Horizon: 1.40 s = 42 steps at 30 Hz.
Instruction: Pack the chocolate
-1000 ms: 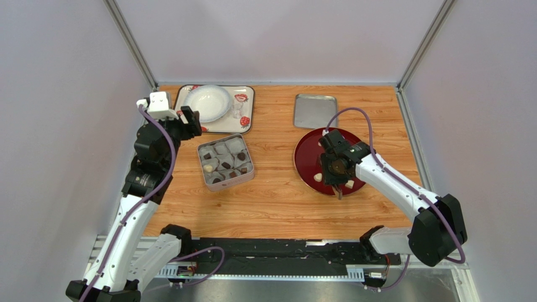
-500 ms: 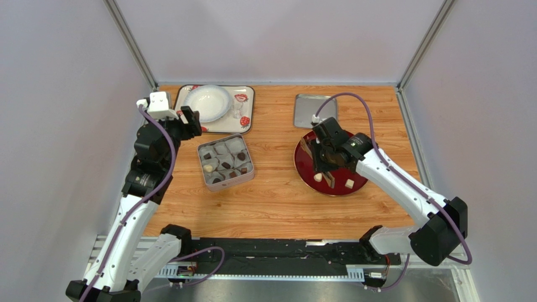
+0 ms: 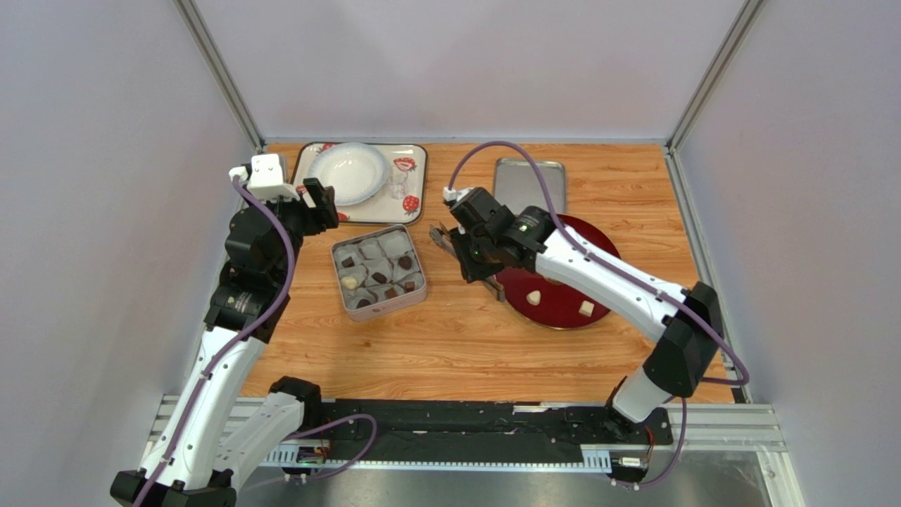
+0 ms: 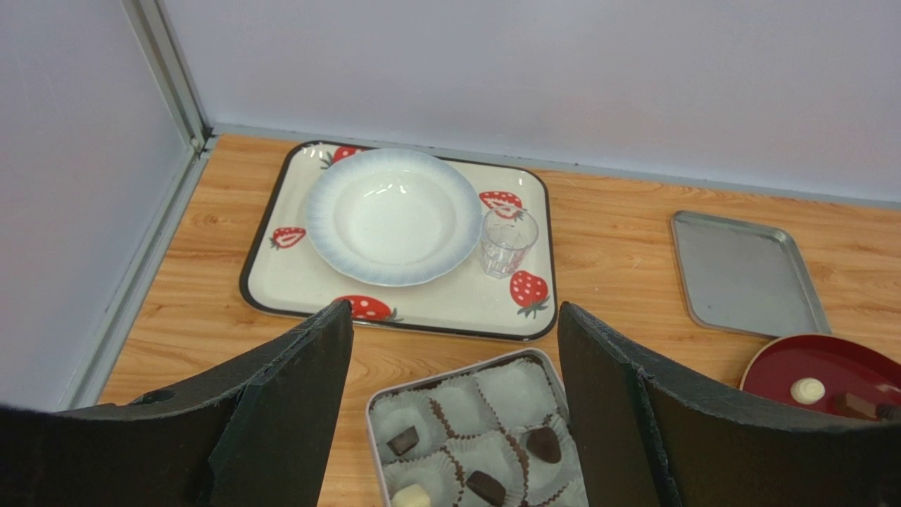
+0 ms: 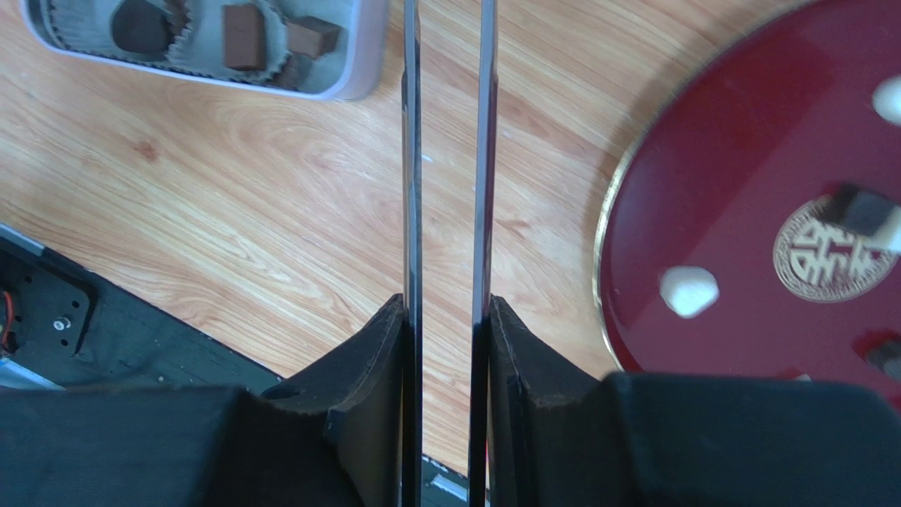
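Observation:
The open tin (image 3: 379, 273) of paper cups holds several dark chocolates (image 4: 402, 440) and a cream one (image 3: 348, 282). The red plate (image 3: 566, 301) carries a few cream pieces (image 3: 535, 298) and some dark ones (image 5: 859, 209). My right gripper (image 3: 465, 251) is over bare wood between tin and plate. In the right wrist view it (image 5: 445, 306) is shut on thin metal tongs (image 5: 411, 158). The tong tips run out of view, so I cannot tell if they hold a piece. My left gripper (image 4: 453, 317) is open and empty, raised behind the tin's far left side.
A strawberry-print tray (image 3: 407, 206) with a white bowl (image 3: 349, 172) and a small glass (image 4: 508, 241) stands at the back left. A flat metal tray (image 3: 529, 186) lies at the back, behind the plate. The black arm rail runs along the near edge.
My right gripper has swung left with the tongs, from over the red plate to the wood beside the tin. The left arm has not moved.

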{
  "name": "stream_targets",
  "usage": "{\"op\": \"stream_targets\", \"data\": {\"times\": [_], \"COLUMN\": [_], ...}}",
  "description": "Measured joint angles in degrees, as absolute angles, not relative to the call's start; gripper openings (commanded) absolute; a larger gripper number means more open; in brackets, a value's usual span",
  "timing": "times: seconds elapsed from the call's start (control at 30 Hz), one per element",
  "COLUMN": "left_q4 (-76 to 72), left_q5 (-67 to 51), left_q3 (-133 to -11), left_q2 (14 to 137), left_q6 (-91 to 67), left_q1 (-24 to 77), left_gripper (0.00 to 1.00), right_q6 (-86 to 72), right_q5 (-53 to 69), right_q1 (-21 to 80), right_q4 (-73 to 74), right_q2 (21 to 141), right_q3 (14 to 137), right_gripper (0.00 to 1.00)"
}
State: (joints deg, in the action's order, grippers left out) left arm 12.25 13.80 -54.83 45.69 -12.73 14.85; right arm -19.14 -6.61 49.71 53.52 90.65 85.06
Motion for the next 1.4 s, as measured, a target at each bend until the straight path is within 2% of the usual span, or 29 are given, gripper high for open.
{"op": "stream_targets", "data": {"times": [0.3, 0.57, 0.77, 1.4], "left_q4": [12.27, 12.29, 12.34, 12.38], "left_q5": [13.80, 13.80, 13.80, 13.82], "left_q3": [-54.83, -54.83, -54.83, -54.83], "left_q2": [45.69, 45.69, 45.69, 45.69], "left_q6": [-12.71, -12.71, -12.71, -12.71], "left_q1": [14.85, 14.85, 14.85, 14.85], "left_gripper": [0.79, 0.79, 0.79, 0.79], "right_q6": [-16.51, -15.38, -14.81, -13.80], "right_q5": [-4.47, -2.52, -2.46, -3.18], "right_q1": [55.44, 56.58, 56.55, 56.55], "right_q4": [50.15, 48.60, 48.49, 48.05], "right_q2": [104.95, 112.99, 116.33, 120.01], "right_q3": [98.00, 103.94, 106.50, 109.47], "right_gripper": [0.23, 0.24, 0.25, 0.37]}}
